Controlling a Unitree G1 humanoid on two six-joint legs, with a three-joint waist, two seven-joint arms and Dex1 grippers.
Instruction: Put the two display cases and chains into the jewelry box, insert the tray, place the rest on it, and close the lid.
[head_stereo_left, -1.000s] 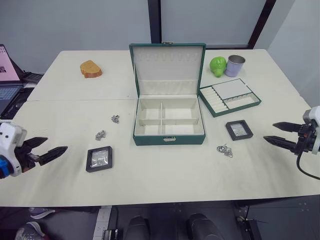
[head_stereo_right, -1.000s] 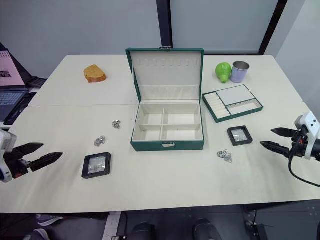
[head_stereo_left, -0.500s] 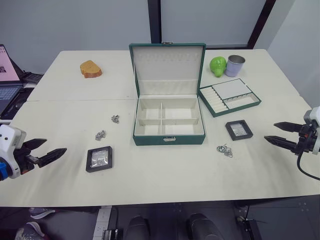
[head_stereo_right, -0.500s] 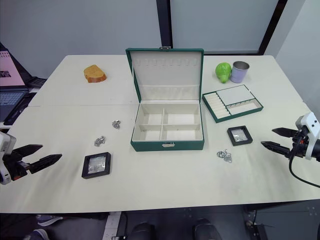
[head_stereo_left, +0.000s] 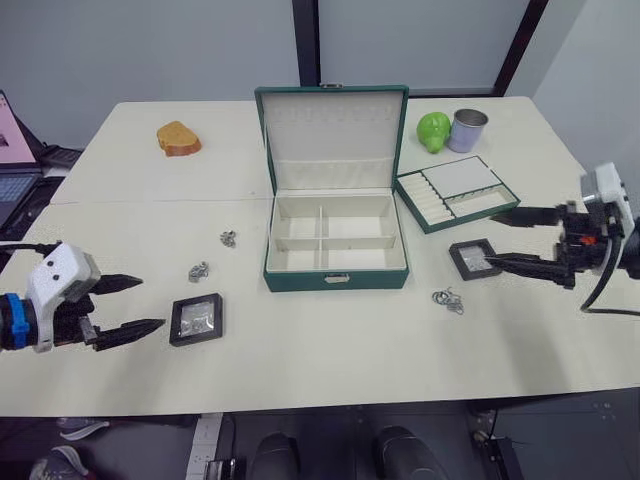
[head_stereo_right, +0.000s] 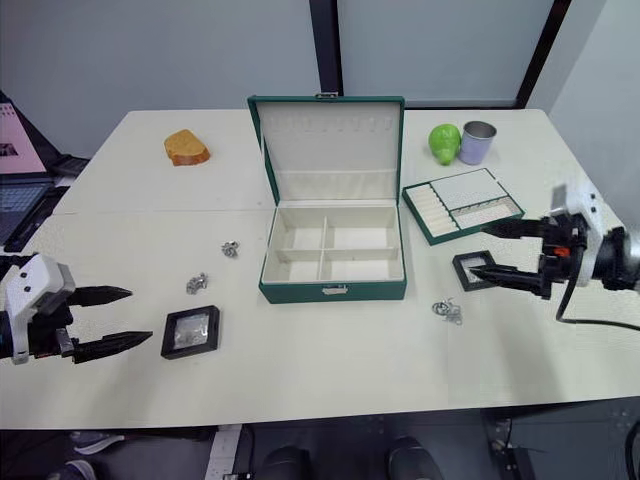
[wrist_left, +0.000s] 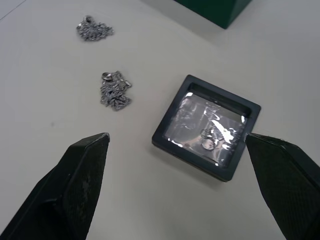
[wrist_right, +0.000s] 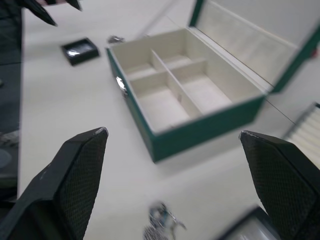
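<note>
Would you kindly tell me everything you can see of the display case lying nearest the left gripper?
The display case is a small flat square with a black frame around a clear, shiny window, and silvery jewelry shows behind the window. It lies flat, window up, on the cream table, in front of and to the left of the open jewelry box. A small chain heap lies close beside it without touching. The left gripper hovers open just short of it, not touching.
</note>
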